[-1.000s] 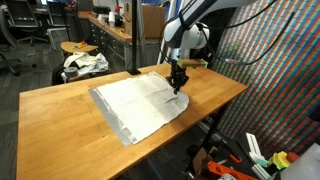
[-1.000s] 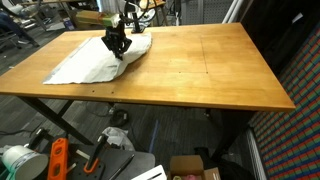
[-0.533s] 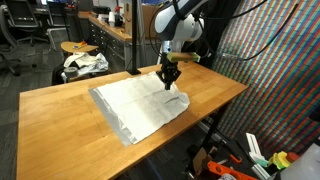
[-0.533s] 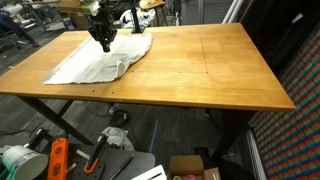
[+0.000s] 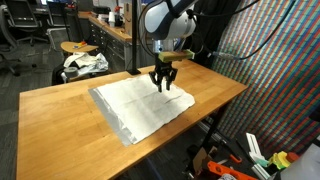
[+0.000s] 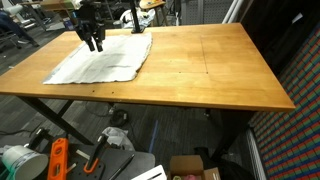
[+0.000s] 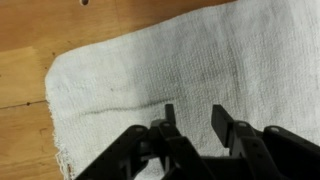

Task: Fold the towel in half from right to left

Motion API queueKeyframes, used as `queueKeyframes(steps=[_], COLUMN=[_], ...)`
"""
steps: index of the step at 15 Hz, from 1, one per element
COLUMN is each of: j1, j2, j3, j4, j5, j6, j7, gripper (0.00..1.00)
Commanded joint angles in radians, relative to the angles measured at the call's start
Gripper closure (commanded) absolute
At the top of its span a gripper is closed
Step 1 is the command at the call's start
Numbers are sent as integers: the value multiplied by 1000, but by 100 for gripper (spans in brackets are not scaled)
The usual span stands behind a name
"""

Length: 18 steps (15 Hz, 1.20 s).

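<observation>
**Open gripper hangs over a flat towel on a wooden table**

In an exterior view, a wooden table stands in a workshop. A bundle of fabric sits beyond its far side, and a multicoloured patterned wall rises beside it. The towel lies flat on the tabletop, with its greyer band along the left edge. The gripper hangs over the towel's far edge, fingers pointing down.

In an exterior view from another angle, the towel lies on the left part of the table. The gripper is above its far part. In front of the table are an orange tool and a cardboard box.

In the wrist view, the towel fills most of the picture, with one rounded corner on bare wood. The gripper has its fingers apart with nothing between them, and the cloth lies beneath.
</observation>
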<state>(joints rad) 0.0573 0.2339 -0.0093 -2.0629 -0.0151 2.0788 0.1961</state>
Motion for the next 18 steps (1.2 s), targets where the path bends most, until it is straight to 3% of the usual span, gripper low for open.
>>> queueKeyframes(steps=[1, 2, 4, 9, 10, 12, 15, 18], j1=[4, 8, 8, 2, 2, -9, -44, -95], j2=[0, 0, 5, 9, 9, 62, 105, 113], j3=[12, 16, 17, 13, 13, 5, -20, -42], j4=[9, 12, 10, 10, 10, 95, 159, 156], j5=[-5, -5, -5, -5, -5, 4, -1, 2], j6=[-28, -35, -35, -34, -34, -130, -224, -244], j7=[7, 9, 9, 9, 9, 2, -39, -138], gripper=[25, 41, 26, 25, 6, 0, 0, 0])
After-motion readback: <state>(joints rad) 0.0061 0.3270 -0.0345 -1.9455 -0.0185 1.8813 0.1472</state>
